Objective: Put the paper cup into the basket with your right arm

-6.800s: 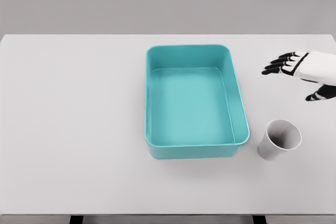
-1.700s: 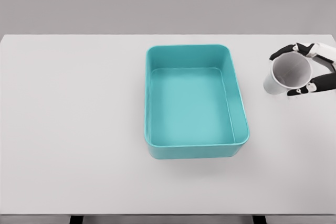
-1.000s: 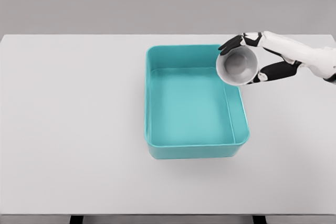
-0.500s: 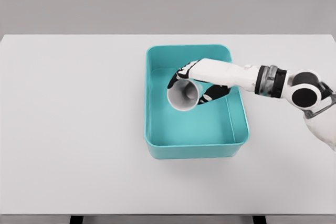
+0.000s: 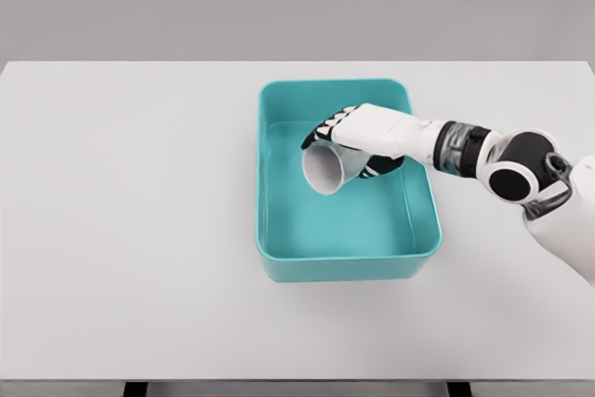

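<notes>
Right hand [image 5: 358, 141] reaches in from the right over the teal basket [image 5: 270, 174], fingers wrapped around the white paper cup [image 5: 327, 169]. Cup held tilted, mouth facing lower left, inside the basket's upper half; cannot tell if it touches the floor. Forearm crosses above the basket's right rim. Basket floor below and left of the cup lies bare. White table [image 5: 130, 220] open on all sides.
</notes>
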